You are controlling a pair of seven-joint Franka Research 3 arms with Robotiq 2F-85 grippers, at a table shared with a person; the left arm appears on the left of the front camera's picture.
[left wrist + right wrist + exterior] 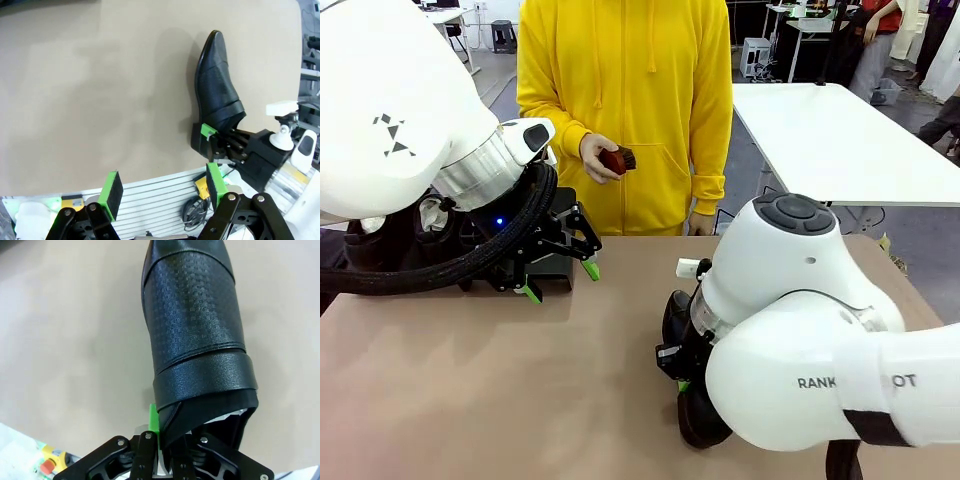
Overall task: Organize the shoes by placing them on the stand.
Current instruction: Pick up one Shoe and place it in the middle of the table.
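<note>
Shoe (195,335), glossy black, lies on the brown table (470,380) at lower centre of the front view, its heel rim clamped by the right gripper (212,142). Left gripper (563,282), centre left, hangs with fingers apart. Behind, a person's hand (598,158) holds a red-handled brush (617,159).

The shoe (195,325) pinched in my right gripper (216,145) is glossy black leather with a fine woven emboss across the vamp, lying on the tan tabletop (470,380). My pads (111,192) are bright green on black fingers, my arms white. The person (625,110) opposite wears a yellow hoodie and holds a red-handled brush (618,159).
</note>
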